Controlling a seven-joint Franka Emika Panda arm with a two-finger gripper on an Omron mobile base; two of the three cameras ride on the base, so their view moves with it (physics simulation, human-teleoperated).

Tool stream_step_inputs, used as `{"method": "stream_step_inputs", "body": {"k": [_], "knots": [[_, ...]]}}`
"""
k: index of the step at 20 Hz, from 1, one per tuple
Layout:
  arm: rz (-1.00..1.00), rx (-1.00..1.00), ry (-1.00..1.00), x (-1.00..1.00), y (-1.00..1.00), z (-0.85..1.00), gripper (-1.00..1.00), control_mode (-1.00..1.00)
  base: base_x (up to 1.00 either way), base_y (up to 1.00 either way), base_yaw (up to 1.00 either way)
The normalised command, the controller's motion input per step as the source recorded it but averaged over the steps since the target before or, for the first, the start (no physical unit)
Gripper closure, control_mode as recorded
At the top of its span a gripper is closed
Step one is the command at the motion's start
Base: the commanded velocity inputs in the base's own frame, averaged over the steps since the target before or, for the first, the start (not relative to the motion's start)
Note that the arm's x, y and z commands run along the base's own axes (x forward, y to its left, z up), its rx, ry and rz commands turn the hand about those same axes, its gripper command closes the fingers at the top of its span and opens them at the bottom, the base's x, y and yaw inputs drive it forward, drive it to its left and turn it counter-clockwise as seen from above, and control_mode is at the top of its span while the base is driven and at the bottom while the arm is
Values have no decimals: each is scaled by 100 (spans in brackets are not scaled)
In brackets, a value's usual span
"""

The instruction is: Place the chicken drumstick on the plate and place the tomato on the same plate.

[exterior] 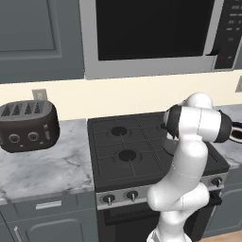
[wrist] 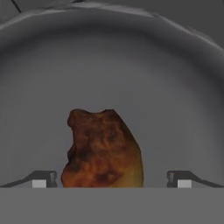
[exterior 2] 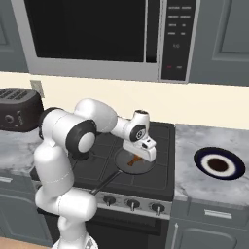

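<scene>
I see my gripper [wrist: 111,179] spread wide, holding nothing, with the chicken drumstick [wrist: 103,151] lying in the frying pan [wrist: 175,87] between both fingertips [wrist: 43,178].

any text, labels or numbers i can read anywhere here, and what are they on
Nothing can be read.
microwave control panel: rows of button markings and small red lights, too small and blurred to read.
toaster: two dials, no legible marks.
stove knobs: no readable markings.
plate: no text.

The chicken drumstick [wrist: 103,151] looks rough and glossy. The frying pan [wrist: 109,65] is smooth matt grey. The counter [exterior 2: 204,141] is veined marble.
</scene>
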Motion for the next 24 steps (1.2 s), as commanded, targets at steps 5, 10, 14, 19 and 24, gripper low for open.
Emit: {"method": "stream_step_inputs", "body": {"k": [5,10,14,19,24], "knots": [[0,0,0,0,0,-2,-100,-100,0,0,0],[0,0,0,0,0,0,100,-100,0,0,0],[0,0,0,0,0,0,100,-100,0,0,0],[0,0,-2,-9,10,27,100,-100,0,0,0],[0,0,-17,-45,33,77,100,-100,0,0,0]]}}
